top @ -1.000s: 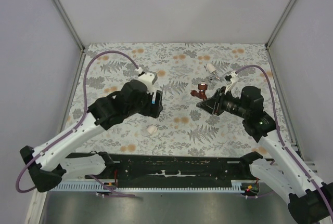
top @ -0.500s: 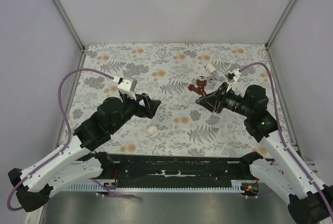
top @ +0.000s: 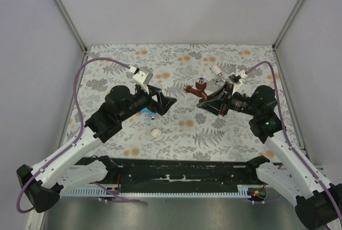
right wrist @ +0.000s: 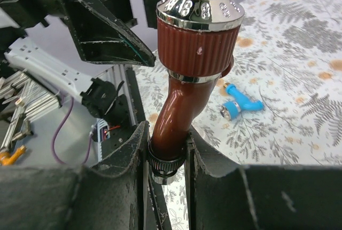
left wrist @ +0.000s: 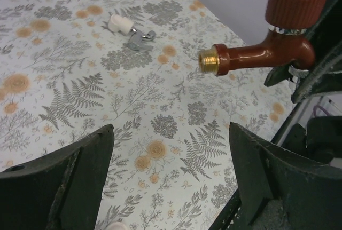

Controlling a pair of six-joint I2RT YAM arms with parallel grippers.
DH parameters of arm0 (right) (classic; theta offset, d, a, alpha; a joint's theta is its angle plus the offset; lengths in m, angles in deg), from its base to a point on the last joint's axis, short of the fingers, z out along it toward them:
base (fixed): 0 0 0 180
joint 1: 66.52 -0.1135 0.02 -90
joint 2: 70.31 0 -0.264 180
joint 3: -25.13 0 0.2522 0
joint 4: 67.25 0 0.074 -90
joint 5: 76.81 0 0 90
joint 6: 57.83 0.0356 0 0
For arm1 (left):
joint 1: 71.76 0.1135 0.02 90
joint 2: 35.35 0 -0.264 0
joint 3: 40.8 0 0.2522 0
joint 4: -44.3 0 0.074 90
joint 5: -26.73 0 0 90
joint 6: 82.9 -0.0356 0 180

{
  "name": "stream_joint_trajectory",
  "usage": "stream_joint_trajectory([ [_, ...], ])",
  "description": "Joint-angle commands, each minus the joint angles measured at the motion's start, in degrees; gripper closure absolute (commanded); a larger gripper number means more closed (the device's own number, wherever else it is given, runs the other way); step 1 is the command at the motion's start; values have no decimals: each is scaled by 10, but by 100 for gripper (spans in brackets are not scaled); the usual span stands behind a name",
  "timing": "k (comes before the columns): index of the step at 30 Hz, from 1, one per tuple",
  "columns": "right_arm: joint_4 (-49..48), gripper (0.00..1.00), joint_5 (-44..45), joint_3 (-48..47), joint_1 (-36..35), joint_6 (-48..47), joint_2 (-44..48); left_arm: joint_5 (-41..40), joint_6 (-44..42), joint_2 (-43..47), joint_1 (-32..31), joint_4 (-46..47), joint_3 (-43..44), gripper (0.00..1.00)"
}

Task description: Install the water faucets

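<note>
Brown faucet (top: 196, 87) = landmark: held up off floral cloth (top: 181, 59), mid-right of table in top view. R gripper (top: 207, 102) is clamped on its lower stem. Wrist view shows both fingers (right wrist: 125, 158) pressed tight vs stem, black ring just below the pinch. Knob sits on top w/ chrome cap + blue centre. Spout w/ brass threaded end sticks out sideways twd L arm.

L gripper (top: 166, 103) is left of brown faucet and apart from it, jaws spread wide, nothing between. Its wrist cam sees the brass end at upper right, beyond the fingertips, no contact.

Blue faucet (top: 147, 112) lies flat on cloth further left of brown faucet, just beside L gripper. White-silver faucet (top: 218, 72) lies on cloth just behind-right of brown faucet, nr R arm's cable. Small white fitting (top: 155, 133) is on cloth to near-left of brown faucet, nearer the arm bases than the blue one.
</note>
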Motion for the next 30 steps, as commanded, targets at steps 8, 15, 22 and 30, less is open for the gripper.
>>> stream_joint_trajectory([
  [8, -107, 100, -190, -81, 1, -11, -45, 272, -192, 19, 25, 35, 34, 9],
  [15, -109, 100, -243, -104, -16, -6, -73, 320, -226, -25, 28, 62, 70, 12],
  [22, -106, 100, -255, -115, -31, -10, -92, 388, -234, -43, 28, 85, 81, 21],
  [30, -87, 99, -255, -125, -35, -11, -107, 378, -263, -30, 28, 31, 78, 74],
])
